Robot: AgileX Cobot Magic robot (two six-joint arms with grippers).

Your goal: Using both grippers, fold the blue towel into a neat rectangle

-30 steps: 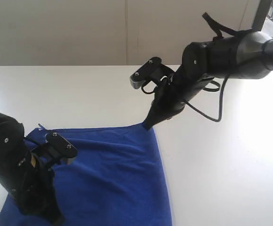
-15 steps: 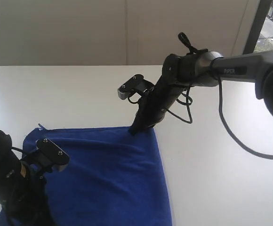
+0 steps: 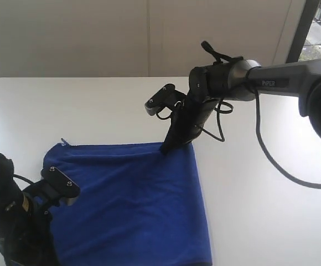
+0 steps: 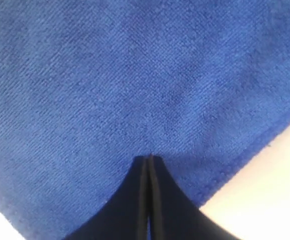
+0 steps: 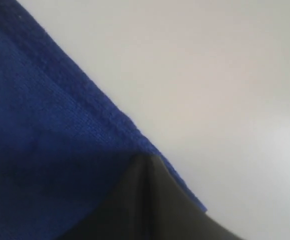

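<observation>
The blue towel [image 3: 133, 199] lies flat on the white table, its near edge cut off by the bottom of the exterior view. A small tag [image 3: 65, 142] sticks out at its far left corner. My right gripper [image 3: 165, 149] is shut, its tip pressed down on the towel's far edge near the far right corner; the right wrist view shows the closed tips [image 5: 146, 156] on the hem [image 5: 105, 112]. My left gripper [image 4: 149, 158] is shut too, tips resting on the cloth [image 4: 135, 75] just inside a hem. In the exterior view, the left arm [image 3: 11, 221] covers the towel's near left part.
The white table [image 3: 94, 105] stretches to a pale wall at the back. A loose black cable [image 3: 268, 158] hangs from the right arm [image 3: 282, 77] over the table's right side. A window frame [image 3: 301, 27] stands at the top right.
The towel has slid to the right and slightly away across the table. The right gripper came down onto the far edge, and the left arm shifted slightly left. Both grippers stayed shut.
</observation>
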